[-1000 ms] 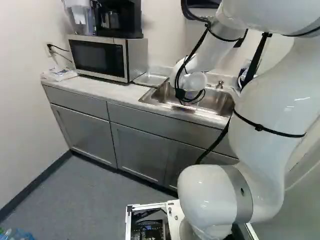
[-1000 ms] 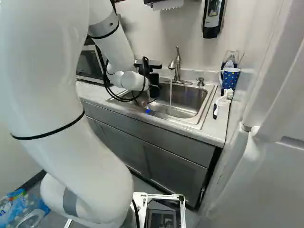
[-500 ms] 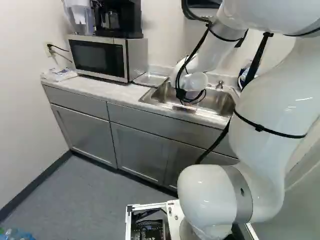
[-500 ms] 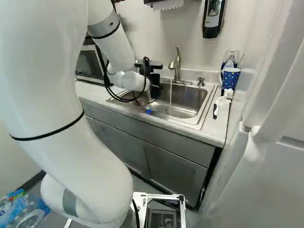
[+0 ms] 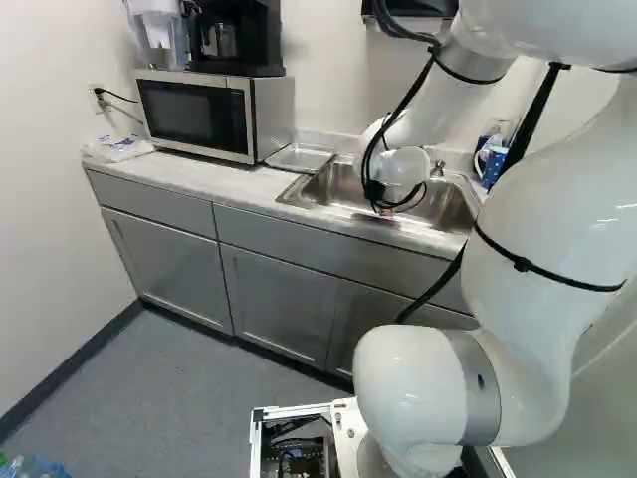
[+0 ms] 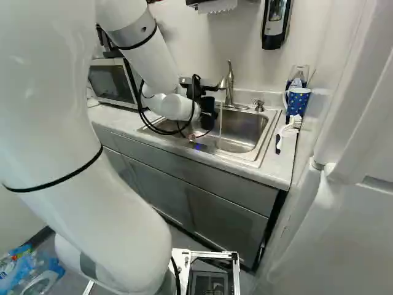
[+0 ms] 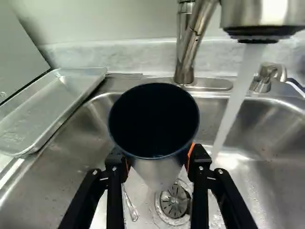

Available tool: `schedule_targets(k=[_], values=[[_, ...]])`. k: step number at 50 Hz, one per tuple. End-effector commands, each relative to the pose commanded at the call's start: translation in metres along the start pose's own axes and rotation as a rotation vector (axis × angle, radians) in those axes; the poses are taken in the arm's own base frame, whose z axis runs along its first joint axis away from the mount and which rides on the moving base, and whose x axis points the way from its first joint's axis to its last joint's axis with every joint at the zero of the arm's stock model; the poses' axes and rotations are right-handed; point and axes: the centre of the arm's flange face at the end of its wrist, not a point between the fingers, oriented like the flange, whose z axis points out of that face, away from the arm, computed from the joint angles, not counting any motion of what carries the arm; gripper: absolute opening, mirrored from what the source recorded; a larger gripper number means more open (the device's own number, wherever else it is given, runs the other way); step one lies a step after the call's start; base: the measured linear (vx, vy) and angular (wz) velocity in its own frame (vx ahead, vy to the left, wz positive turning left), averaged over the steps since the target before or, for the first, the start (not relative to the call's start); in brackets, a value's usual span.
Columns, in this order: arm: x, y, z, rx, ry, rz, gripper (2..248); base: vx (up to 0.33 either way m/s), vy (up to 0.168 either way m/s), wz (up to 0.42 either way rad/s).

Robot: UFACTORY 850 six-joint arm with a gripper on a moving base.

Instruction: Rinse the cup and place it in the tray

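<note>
Cup (image 7: 159, 168) is gripped by part-open tool (image 6: 206, 113); drain (image 7: 174, 202) is shown only in wrist view; one tray (image 7: 43, 112), one faucet (image 7: 185, 62), one sink (image 7: 52, 191) counted.

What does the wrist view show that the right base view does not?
Only the wrist view: the tray beside the sink, and plainly the cup gripped in the tool; I cannot tell whether a dark shape in the other view is that cup.

Only the right base view: the wall dispenser and the cabinet doors.

Both: the sink, the faucet and its running water.
</note>
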Motion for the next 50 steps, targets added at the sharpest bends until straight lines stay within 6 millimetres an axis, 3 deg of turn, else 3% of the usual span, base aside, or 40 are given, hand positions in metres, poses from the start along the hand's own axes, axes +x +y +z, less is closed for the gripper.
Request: schedule_targets(k=[26, 50], values=[[0.001, 0.038, -0.004, -0.074, 0.005, 0.036, 126, 0.0, 0.0, 0.0], [0.001, 0.039, -0.004, -0.075, 0.006, 0.037, 126, 0.0, 0.0, 0.0]])
